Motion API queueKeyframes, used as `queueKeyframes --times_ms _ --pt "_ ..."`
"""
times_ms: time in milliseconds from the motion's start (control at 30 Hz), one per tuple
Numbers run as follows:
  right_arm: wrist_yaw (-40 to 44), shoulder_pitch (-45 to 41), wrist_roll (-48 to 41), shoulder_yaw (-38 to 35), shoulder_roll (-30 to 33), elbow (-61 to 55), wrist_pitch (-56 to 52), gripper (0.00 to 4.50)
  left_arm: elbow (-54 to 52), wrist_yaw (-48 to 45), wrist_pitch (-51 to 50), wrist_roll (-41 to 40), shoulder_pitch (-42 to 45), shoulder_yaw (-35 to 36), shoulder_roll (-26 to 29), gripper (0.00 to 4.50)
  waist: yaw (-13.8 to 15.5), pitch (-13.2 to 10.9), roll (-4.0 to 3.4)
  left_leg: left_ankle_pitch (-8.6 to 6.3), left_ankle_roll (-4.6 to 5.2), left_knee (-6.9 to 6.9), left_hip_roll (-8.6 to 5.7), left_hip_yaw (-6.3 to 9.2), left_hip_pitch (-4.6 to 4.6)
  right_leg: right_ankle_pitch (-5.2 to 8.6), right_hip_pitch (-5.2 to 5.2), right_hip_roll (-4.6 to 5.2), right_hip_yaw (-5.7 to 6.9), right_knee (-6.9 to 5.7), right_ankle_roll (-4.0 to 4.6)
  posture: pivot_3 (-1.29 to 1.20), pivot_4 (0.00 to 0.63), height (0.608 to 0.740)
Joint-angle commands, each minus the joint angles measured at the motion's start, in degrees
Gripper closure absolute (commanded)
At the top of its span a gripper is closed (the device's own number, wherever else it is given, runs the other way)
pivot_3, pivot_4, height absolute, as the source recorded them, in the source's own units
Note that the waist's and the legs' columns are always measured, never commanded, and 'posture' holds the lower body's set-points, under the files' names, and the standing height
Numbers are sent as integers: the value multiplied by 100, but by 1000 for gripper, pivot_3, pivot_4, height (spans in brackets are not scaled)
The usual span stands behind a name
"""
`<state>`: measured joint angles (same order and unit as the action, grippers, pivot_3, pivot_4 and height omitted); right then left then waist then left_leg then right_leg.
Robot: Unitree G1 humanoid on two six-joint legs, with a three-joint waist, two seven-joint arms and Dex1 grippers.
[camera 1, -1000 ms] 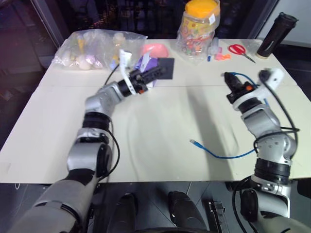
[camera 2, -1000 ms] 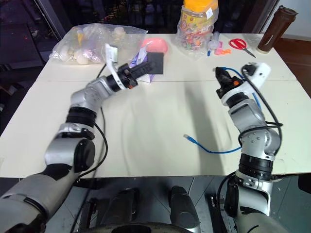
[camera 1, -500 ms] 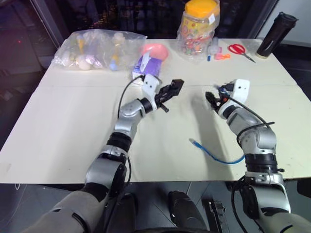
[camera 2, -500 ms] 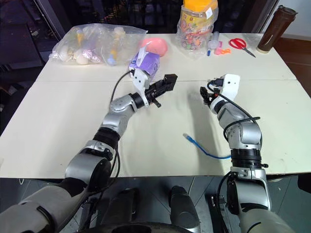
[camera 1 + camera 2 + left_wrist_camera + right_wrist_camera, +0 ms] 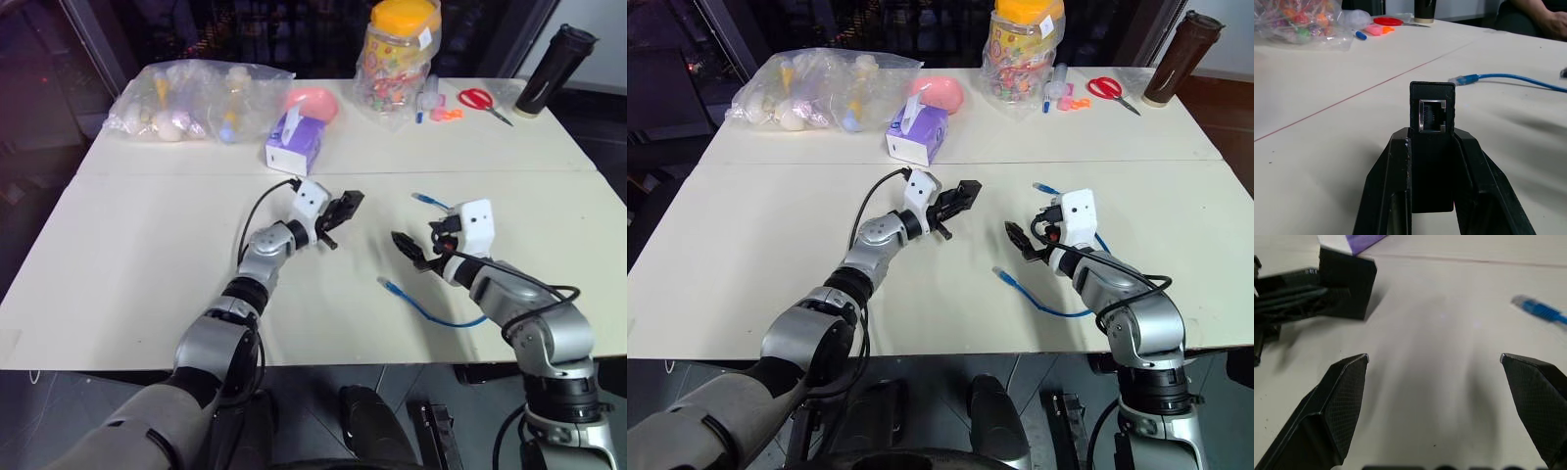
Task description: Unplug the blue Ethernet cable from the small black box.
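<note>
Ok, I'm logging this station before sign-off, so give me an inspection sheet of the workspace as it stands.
Surface: cream table, seam across.
Job's things: black box clamped in left claw, port empty; blue cable lying loose on table, both plugs free.
Clutter: tissue box, bag of bottles, candy jar, pink bowl, scissors, dark tumbler, all at far edge.
Grippers: right claw open, holding nothing.
Cables: black arm leads on both wrists.
Surroundings: a person's hand beyond the table.

Silver-grey jointed arms are seen, each tipped with a white wrist block, black fingers (image 5: 1342,396) and looping black cables.
</note>
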<state>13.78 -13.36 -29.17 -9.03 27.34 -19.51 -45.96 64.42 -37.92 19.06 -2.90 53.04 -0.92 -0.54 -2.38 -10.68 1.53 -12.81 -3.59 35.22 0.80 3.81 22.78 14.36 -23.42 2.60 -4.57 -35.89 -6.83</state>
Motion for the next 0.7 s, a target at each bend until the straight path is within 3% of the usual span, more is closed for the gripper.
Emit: queueKeyframes --times_ms 33,200,367,533,700 --pt "-74 29 2 -200 -91 -237 41 0 -54 -140 57 -45 121 49 -3 2216 1 0 0 0 0 0 0 0 0 0 0 0 0 0 0 0 150 739" --pt "-35 98 34 -248 -105 -263 55 0 -245 -245 12 -54 5 51 143 43 4 0 0 0 0 -1 0 0 1 1 0 0 0 0 -1 0 150 739" --pt "27 211 35 -315 -55 -290 75 0 -1085 -720 -498 -309 -341 84 413 43 -2 0 0 0 0 -1 1 0 0 1 0 0 0 -3 -1 0 150 739" --pt "306 595 -26 -428 96 -560 133 0 -3496 -1383 -2189 -881 -1316 -8 1073 43 -18 0 -2 0 0 -6 3 1 -4 1 -1 0 -1 -9 0 0 150 739" --pt "508 909 -167 -573 126 -954 201 0 -4962 -1327 -3361 -1159 -2009 -79 1471 43 9 0 -3 0 0 0 3 2 -8 1 5 2 0 -14 1 0 150 739"
